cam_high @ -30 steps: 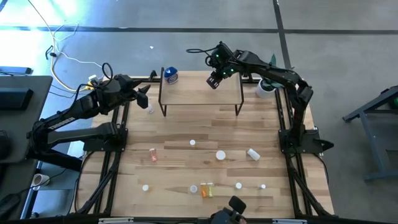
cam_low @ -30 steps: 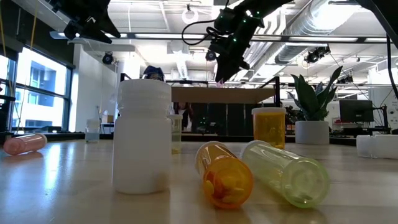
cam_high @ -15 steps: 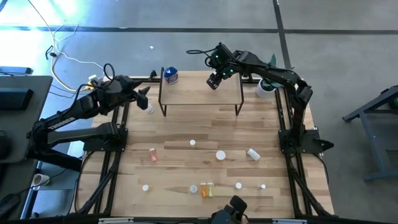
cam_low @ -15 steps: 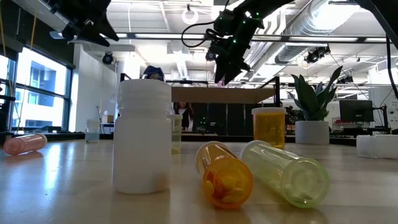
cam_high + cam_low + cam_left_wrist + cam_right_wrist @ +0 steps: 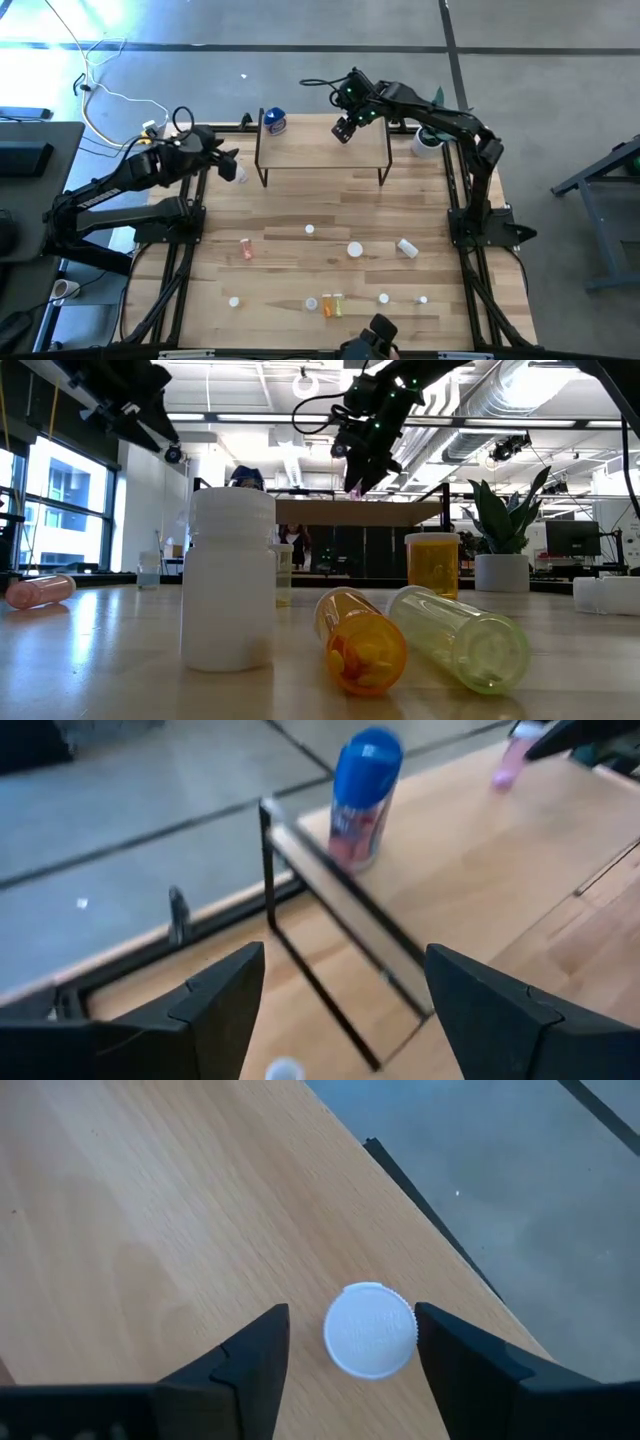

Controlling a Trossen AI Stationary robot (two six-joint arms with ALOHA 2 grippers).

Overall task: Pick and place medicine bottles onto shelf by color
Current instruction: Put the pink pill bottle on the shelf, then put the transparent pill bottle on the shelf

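Medicine bottles are mostly left scattered on the near table, while one white-capped bottle (image 5: 369, 1330) is set upright on the far right of the shelf (image 5: 322, 152), framed by the spread right gripper (image 5: 350, 1355); the left gripper (image 5: 345, 1005), also spread, is held empty left of the shelf.

A blue-capped bottle (image 5: 362, 798) with a red-and-white label stands on the pale-wood shelf (image 5: 470, 860); orange (image 5: 362, 640) and yellow-green (image 5: 460, 636) vials lie by the table's near edge.

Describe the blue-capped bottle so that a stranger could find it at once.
Find the small wooden shelf at the table's far edge. On its left corner stands the blue-capped bottle, upright. It is larger than the other bottles and the only blue one.
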